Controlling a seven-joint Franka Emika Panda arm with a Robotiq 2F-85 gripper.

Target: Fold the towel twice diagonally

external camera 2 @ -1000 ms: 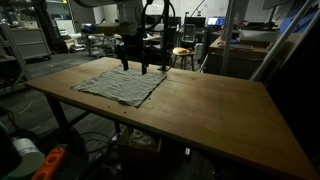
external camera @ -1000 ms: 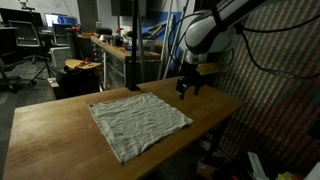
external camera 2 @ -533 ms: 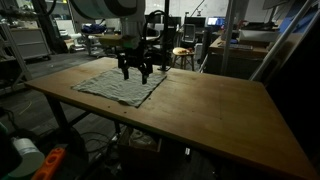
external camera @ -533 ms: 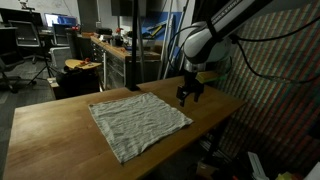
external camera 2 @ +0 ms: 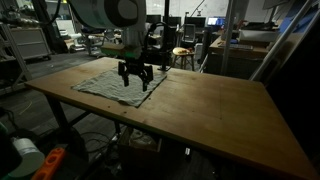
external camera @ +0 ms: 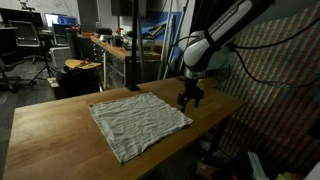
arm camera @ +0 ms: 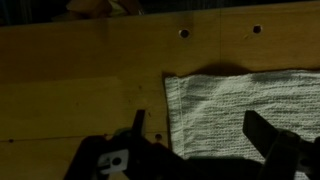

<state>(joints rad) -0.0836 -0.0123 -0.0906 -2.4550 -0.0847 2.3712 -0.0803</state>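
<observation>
A pale grey-white towel (external camera: 140, 122) lies flat and unfolded on the wooden table (external camera: 60, 140); it also shows in an exterior view (external camera 2: 118, 85) and in the wrist view (arm camera: 250, 105). My gripper (external camera: 188, 100) hangs low over the towel's corner near the table's front edge, also seen in an exterior view (external camera 2: 135, 83). In the wrist view the gripper (arm camera: 195, 135) is open, its two dark fingers straddling the towel's corner edge, with nothing held.
The table has bolt holes (arm camera: 184, 33) near its edge. Behind it stand workbenches with clutter (external camera: 105, 45) and a stool (external camera 2: 182, 55). A mesh wall (external camera: 280, 90) runs close to the table's side.
The gripper has come down and moved slightly toward the towel's corner. The towel has not moved.
</observation>
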